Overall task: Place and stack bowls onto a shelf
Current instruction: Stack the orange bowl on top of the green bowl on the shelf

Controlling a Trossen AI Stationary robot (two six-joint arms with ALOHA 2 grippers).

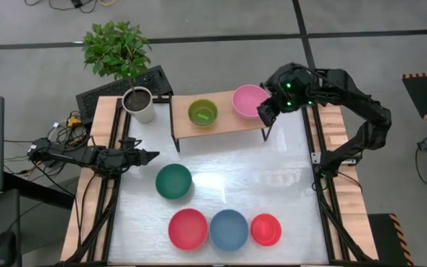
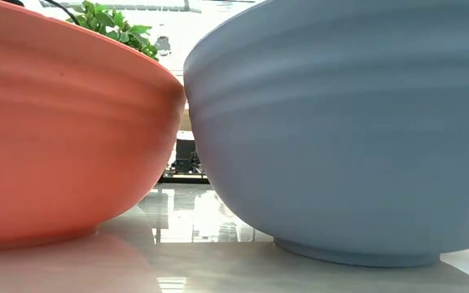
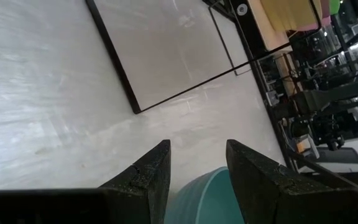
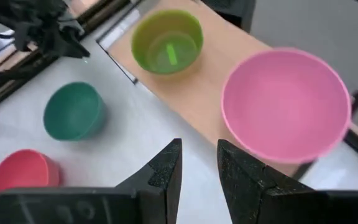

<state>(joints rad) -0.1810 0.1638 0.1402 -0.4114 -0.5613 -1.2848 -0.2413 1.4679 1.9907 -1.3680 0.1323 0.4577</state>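
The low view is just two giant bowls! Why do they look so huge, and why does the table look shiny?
In the low view the red bowl and blue bowl stand right in front of the camera, filling the frame and hiding nearly everything behind. The white tabletop is glossy there and mirrors the bright room; in the high view a pale glare patch shows on it too, right of the dark green bowl.

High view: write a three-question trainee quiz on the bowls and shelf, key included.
1. True or false: the pink bowl sits on the shelf.
2. Which bowl lies nearest the left gripper? A dark green bowl B blue bowl C small red bowl
3. Fill in: beside the pink bowl on the shelf sits a ____ bowl.

Key: 1 true; 2 A; 3 light green. The right gripper is in the air, clear of the pink bowl, not holding it.
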